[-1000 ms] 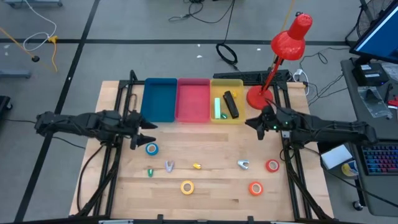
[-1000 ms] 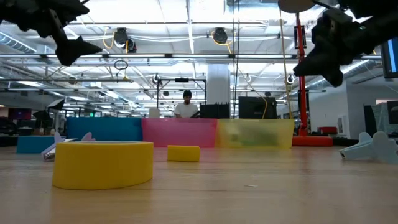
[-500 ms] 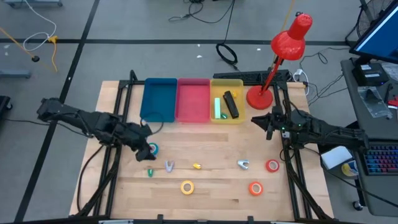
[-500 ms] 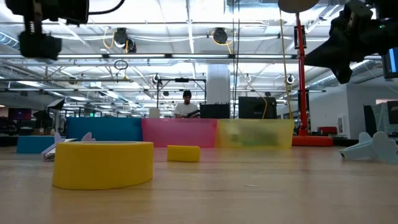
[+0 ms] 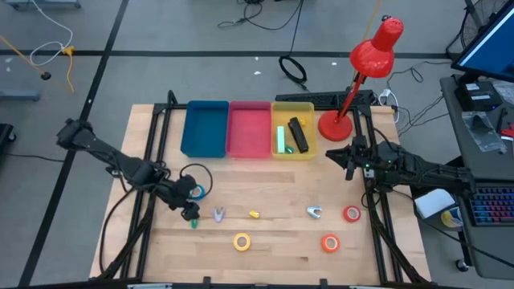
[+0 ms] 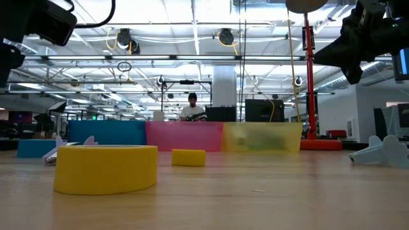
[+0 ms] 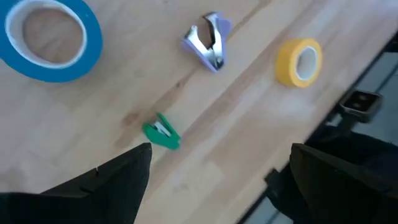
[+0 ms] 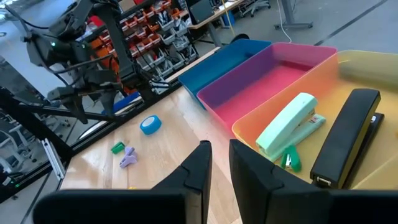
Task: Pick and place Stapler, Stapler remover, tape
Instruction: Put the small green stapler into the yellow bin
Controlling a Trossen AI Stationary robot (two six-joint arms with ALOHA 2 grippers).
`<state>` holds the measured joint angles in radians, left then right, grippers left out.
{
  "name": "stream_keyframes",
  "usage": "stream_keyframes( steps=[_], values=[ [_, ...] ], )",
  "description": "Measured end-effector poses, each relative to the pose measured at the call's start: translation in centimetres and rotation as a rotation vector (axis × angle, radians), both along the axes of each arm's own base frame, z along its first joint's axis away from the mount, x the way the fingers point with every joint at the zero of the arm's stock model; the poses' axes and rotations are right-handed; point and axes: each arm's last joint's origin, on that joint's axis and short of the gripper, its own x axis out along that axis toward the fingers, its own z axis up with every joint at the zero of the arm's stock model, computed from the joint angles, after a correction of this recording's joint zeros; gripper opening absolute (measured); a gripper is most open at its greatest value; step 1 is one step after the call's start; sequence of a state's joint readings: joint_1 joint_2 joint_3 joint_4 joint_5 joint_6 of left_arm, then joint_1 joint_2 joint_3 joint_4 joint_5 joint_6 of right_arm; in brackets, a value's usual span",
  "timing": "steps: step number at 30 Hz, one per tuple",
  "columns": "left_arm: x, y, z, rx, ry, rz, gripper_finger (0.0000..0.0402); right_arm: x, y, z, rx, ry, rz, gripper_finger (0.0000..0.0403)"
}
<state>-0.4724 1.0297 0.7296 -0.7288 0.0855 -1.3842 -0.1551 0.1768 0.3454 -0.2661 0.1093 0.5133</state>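
My left gripper is open wide and hovers over the table's near left part, just above a small green stapler remover. Beside it lie a blue tape roll, a purple-and-silver remover and a yellow tape roll. My right gripper hangs above the table's right side, near the yellow bin, its fingers a narrow gap apart and empty. A green stapler and a black stapler lie in that bin.
A blue bin and a pink bin stand at the far edge left of the yellow one. A small yellow piece, a silver remover, a red tape roll and an orange-red roll lie near the near edge. A red lamp stands far right.
My left arm has swung toward the near edge, and its gripper has dropped past the blue tape roll to just over the green remover. My right gripper has drawn back a little toward the right edge. Nothing on the table has moved.
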Motion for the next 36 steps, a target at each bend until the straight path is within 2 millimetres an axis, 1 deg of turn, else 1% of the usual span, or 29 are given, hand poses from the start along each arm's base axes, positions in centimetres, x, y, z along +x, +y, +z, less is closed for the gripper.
stream_keyframes(
  steps=[5,12,15,20,25,30,36],
  values=[
    [0.2,-0.9,-0.9,0.037,0.041,-0.016,0.0379,0.0,0.0,0.1,0.008,-0.009,0.0,0.0047],
    [0.9,-2.0,-2.6,0.058,0.135,-0.025,0.0379,0.0,0.0,0.1,0.023,-0.014,0.0,0.0047],
    [1.3,-2.7,-3.0,0.056,0.124,-0.047,0.0379,0.0,0.0,0.1,0.023,-0.014,0.0,0.0047],
    [1.2,-3.5,-3.2,0.065,0.101,-0.116,0.0379,0.0,0.0,0.1,0.022,-0.014,-0.003,0.0047],
    [0.9,-3.9,-3.2,0.064,0.099,-0.138,0.0379,0.0,0.0,0.1,0.022,-0.014,-0.003,0.0047],
    [1.1,-4.1,-3.1,0.049,0.076,-0.139,0.0379,0.0,0.0,0.1,0.024,-0.014,-0.003,0.0047],
    [1.7,-4.3,-2.8,0.036,0.005,-0.12,0.0379,0.0,0.0,0.1,0.033,-0.016,-0.005,0.0047]
  ],
)
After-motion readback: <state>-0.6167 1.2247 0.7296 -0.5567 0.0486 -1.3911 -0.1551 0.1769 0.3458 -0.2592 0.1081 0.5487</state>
